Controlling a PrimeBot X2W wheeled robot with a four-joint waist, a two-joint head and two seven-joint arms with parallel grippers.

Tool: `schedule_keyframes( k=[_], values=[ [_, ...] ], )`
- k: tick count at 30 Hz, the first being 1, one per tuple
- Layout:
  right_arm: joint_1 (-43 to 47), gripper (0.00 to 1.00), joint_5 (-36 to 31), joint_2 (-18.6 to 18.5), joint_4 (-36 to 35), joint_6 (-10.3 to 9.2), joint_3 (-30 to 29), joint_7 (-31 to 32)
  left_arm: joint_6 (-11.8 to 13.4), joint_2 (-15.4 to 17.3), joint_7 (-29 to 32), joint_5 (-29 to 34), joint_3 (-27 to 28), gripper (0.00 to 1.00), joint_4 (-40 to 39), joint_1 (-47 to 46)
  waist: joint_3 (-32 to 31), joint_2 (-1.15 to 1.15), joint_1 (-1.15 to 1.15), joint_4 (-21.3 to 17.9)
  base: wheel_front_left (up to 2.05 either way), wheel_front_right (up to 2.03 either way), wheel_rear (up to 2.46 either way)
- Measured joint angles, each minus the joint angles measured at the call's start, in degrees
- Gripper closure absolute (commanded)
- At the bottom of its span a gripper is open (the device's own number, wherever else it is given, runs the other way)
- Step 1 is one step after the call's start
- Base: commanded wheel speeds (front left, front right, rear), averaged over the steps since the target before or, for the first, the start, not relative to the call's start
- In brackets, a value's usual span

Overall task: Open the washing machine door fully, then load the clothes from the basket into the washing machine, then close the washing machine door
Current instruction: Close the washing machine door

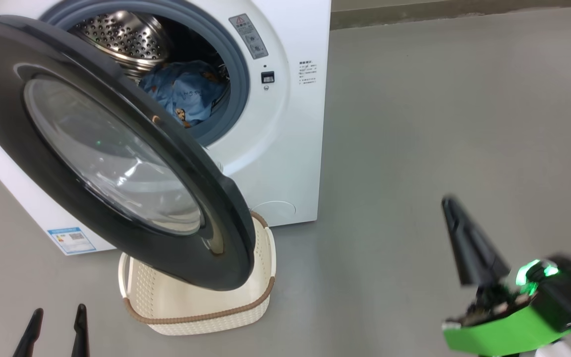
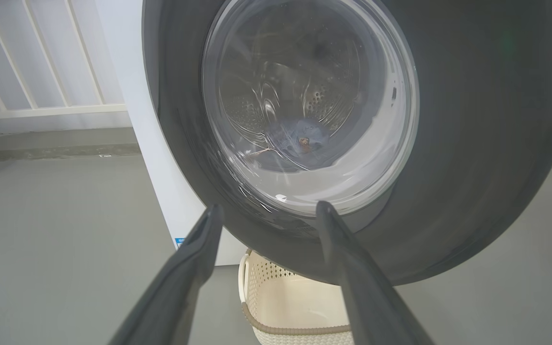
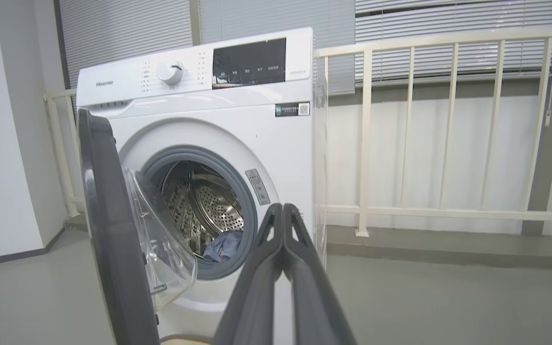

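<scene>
**Washing machine** (image 1: 290, 148): white front-loader standing on the grey floor (image 1: 439, 124), drum mouth uncovered.

**Washing machine door** (image 1: 13, 129): black ring with a clear bowl, standing part open, swung out on the hinge at its left. In the head view its lower edge overlaps the basket.

**Clothes** (image 1: 186, 91): a light-blue printed bundle inside the drum, at the bottom front, behind the gasket.

**Basket** (image 1: 263, 258): cream, with a brown rim, on the floor just before the machine and under the door.

**Left pincer** (image 1: 59, 309): fingers spread wide, gripping nothing. It sits low, in front of the door's outer face, below it and apart from it. Its fingers point up toward the glass.

**Right pincer** (image 3: 283, 207): fingers pressed together with nothing between them. It hangs over bare floor, well right of the machine and the basket. The arm is angled so the fingers point toward the drum opening.
</scene>
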Motion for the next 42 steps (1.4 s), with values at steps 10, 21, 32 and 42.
schedule_keyframes(
  k=[10, 21, 32, 42],
  values=[
    [-9.9, 1.00, -0.2, -1.5, -13.5, 0.00, 10.1, -0.5, -0.9, -1.0, 0.0, 0.6, -0.1, 0.00, 0.3, -0.3, 0.4, 0.00, 0.00, 1.2, 0.00, 0.00, 0.00],
    [-15.4, 1.00, 2.4, -2.2, -9.5, 0.01, 27.7, -0.5, -1.9, -2.5, 0.0, 1.2, -1.0, 0.00, 1.2, -2.1, 1.4, 0.00, 0.00, 4.5, 0.00, 0.00, 0.00],
    [-17.1, 1.00, 5.6, -3.2, 4.4, 0.01, 35.9, -0.5, -2.5, -4.4, 0.0, 1.6, -3.0, 0.00, 1.6, -7.4, 5.9, 0.00, 0.00, 9.1, 0.00, 0.00, 0.00],
    [-19.1, 1.00, 6.8, -3.5, 12.6, 0.01, 37.3, -0.5, -2.9, -5.7, 0.0, 1.4, -3.8, 0.00, 2.2, -10.9, 11.0, 0.00, 0.00, 12.5, 0.00, 0.00, 0.00]
  ],
)
